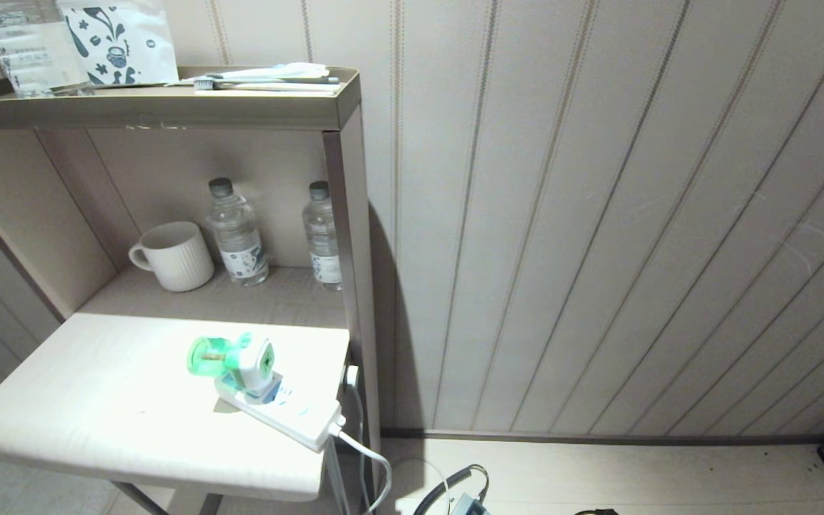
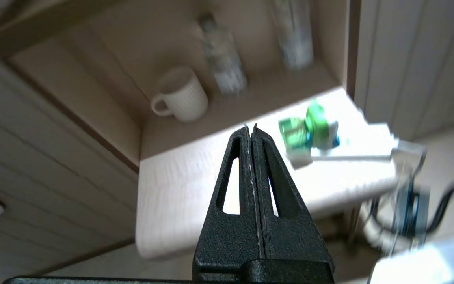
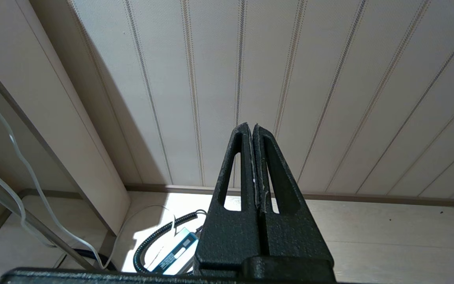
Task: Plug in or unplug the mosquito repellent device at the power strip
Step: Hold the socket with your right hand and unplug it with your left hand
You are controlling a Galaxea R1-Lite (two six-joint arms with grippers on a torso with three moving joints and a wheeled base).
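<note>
- Two hands show only in their own wrist views, and neither touches anything; both are outside the head view.
- Left hand (image 2: 250,127): its black fingers are pressed together, tips meeting. It hangs above and short of the white surface (image 1: 97,400), aimed across it toward the shelf recess, with the device off to one side of its tips and well apart from them.
- Right hand (image 3: 250,125): fingers likewise pressed together, pointing at the striped wall panelling (image 3: 329,79) over the floor, where a coiled black cable (image 3: 160,236) lies.
- Power strip (image 1: 280,408): it lies flat near the surface's right edge, long axis running diagonally from the near right corner toward the back left; its white cord (image 1: 369,458) drops off the near end over the edge.
- Mosquito repellent device (image 1: 240,361): it sits plugged into the far end of the strip. Its white head shows the green square face toward the right, and the translucent green bottle sticks out sideways to the left, so its long axis runs roughly level across the surface.
- Farther back, on the shelf, stand a ribbed white mug (image 1: 174,255) and two clear water bottles (image 1: 238,232), upright.
</note>
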